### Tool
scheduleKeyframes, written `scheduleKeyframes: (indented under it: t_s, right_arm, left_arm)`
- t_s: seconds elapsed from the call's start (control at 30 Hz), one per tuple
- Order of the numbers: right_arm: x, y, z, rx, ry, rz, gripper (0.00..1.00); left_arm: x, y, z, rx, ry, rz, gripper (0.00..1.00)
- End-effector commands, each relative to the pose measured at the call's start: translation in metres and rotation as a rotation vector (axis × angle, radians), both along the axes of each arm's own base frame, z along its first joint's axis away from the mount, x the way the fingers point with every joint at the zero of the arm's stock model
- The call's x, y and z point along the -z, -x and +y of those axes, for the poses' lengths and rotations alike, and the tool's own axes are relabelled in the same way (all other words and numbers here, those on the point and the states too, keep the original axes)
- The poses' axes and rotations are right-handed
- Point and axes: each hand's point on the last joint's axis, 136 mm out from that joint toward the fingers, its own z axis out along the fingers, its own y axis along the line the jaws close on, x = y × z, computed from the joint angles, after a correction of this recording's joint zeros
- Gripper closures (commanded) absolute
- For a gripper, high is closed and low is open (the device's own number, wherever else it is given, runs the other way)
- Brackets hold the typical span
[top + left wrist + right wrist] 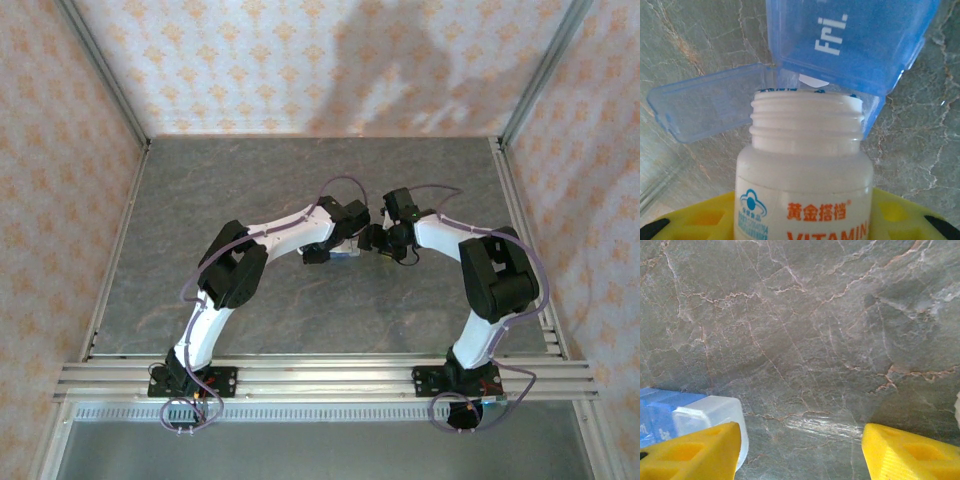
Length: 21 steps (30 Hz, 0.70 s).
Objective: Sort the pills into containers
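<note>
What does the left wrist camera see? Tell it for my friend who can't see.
An uncapped white bottle, held by the left gripper, points its mouth at a blue pill organizer on a grey marbled table. The compartment in front of it has its lid flipped open.

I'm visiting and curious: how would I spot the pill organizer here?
Start at the middle of the grey marble table. Just beyond the uncapped white bottle lies the pill organizer: translucent blue, one lid flipped open, the next marked Fri.
</note>
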Motion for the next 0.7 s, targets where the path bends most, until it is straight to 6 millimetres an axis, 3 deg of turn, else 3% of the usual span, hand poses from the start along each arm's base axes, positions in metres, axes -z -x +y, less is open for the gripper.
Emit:
scheduleKeyframes:
  t_s: [0.0, 0.47, 0.67]
  right_arm:
    - [0.015, 0.007, 0.003, -0.025, 0.024, 0.034, 0.34]
    - [0.016, 0.007, 0.003, -0.027, 0.023, 0.038, 0.34]
    - [0.016, 0.007, 0.003, -0.025, 0.025, 0.037, 0.34]
  left_arm:
    - [-0.006, 0.005, 0.002, 0.027, -0.023, 0.002, 1.0]
    - [-0.025, -0.002, -0.005, 0.02, 0.011, -0.036, 1.0]
    - [-0.021, 0.001, -0.003, 0.012, 0.013, -0.026, 1.0]
